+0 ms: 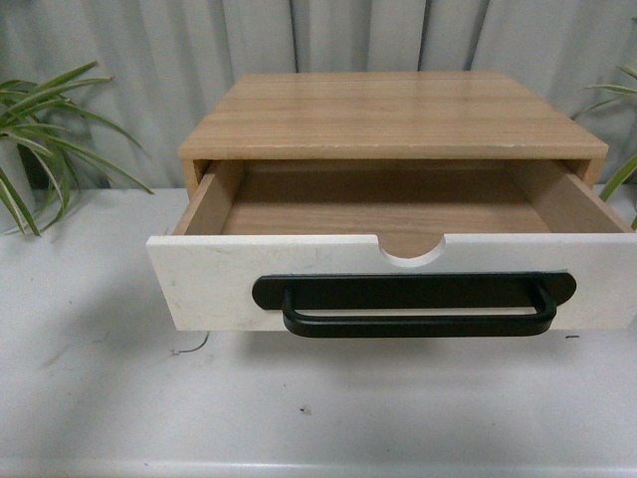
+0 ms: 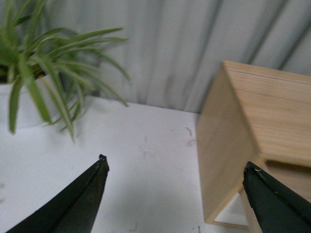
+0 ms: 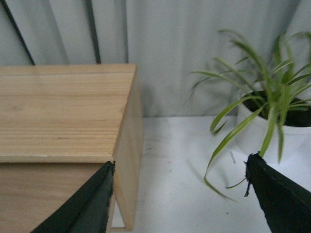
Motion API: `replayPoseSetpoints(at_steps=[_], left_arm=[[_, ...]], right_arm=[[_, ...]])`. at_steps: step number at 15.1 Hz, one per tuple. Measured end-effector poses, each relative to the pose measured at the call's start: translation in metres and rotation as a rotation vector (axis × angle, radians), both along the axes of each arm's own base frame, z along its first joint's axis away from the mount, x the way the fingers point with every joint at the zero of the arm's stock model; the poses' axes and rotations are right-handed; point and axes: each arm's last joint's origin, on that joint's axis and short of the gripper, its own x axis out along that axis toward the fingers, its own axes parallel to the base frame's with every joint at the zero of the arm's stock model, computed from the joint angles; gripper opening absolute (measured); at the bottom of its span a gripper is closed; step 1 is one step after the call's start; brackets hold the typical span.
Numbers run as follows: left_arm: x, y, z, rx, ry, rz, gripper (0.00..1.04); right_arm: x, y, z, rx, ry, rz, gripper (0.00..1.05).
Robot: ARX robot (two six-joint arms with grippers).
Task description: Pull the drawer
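The drawer (image 1: 209, 284) stands pulled well out of the light wood cabinet (image 1: 393, 115) in the front view, its white front facing me with the long black bar handle (image 1: 413, 304) and a semicircular notch (image 1: 413, 251) in the rim. Its light wood inside is bare. Neither arm shows in the front view. My left gripper (image 2: 176, 166) is open over the white table beside the cabinet's left side (image 2: 221, 160). My right gripper (image 3: 179, 164) is open beside the cabinet's right side (image 3: 130, 160). Nothing lies between either pair of fingers.
A spiky green plant (image 1: 40, 129) stands at the table's left and another in a white pot (image 3: 272, 121) at the right. A grey pleated curtain (image 1: 149, 60) closes the back. White tabletop (image 1: 299, 398) lies in front of the drawer.
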Motion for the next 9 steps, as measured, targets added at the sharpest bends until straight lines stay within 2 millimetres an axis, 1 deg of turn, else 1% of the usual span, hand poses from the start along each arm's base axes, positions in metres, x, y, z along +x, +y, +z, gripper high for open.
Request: replayPoseSetpoints(at_steps=[1, 2, 3, 4, 5, 7, 9], left_arm=[[-0.020, -0.006, -0.008, 0.063, -0.089, -0.054, 0.74], [-0.030, -0.006, -0.010, 0.095, -0.140, -0.051, 0.64], [-0.039, -0.004, -0.012, 0.112, -0.157, -0.037, 0.51], [-0.045, -0.003, -0.018, 0.121, -0.148, -0.034, 0.40], [-0.052, -0.003, -0.027, 0.124, -0.125, -0.037, 0.27], [-0.064, -0.003, -0.031, 0.124, -0.135, -0.037, 0.04], [-0.074, -0.003, -0.037, 0.128, -0.134, -0.037, 0.02]], right_arm=[[-0.021, 0.000, -0.009, -0.009, -0.080, -0.033, 0.75], [-0.039, 0.001, -0.014, -0.011, -0.086, -0.042, 0.64], [-0.058, 0.003, -0.012, -0.013, -0.113, -0.049, 0.51], [-0.069, 0.007, -0.009, -0.016, -0.166, -0.062, 0.40], [-0.076, 0.014, -0.012, -0.014, -0.184, -0.045, 0.28], [-0.087, 0.016, -0.033, -0.015, -0.129, -0.044, 0.04], [-0.097, 0.015, -0.036, -0.012, -0.153, -0.050, 0.02]])
